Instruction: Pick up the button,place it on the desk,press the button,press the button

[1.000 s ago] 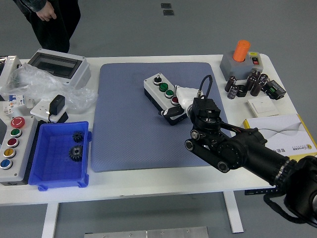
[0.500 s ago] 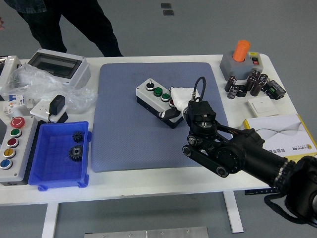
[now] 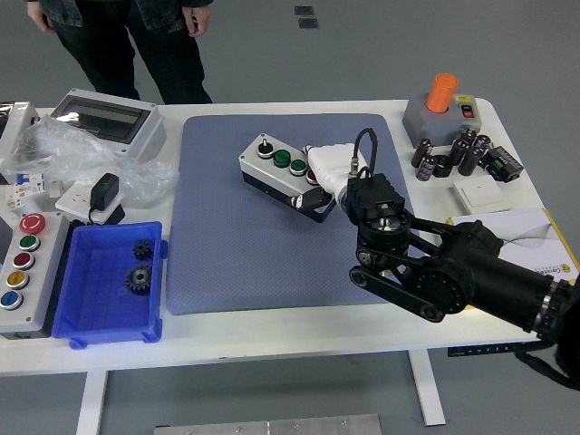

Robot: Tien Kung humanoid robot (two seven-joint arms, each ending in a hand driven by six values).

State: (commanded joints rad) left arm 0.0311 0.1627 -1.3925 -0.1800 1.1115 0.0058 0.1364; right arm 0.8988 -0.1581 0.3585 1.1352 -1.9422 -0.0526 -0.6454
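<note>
A grey button box [image 3: 272, 169] with a black switch, two green buttons and a partly hidden red one is held at an angle over the blue-grey mat [image 3: 227, 263]. My right hand [image 3: 319, 185] comes in from the lower right. Its white fingers [image 3: 328, 163] curl over the box's right end, with the thumb under its near side. I cannot tell whether the box rests on the mat or is slightly lifted. The left arm is out of view.
A blue bin [image 3: 104, 328] with two gears and a panel of coloured buttons [image 3: 20, 261] sit at the left. A grey enclosure [image 3: 107, 120] and plastic wrap lie behind them. An orange stop button [image 3: 441, 95], capacitors [image 3: 450, 156] and a booklet [image 3: 526, 240] are at the right. A person [image 3: 136, 41] stands at the far left.
My right hand and the button box have moved up. The person at the far side has stepped to the right.
</note>
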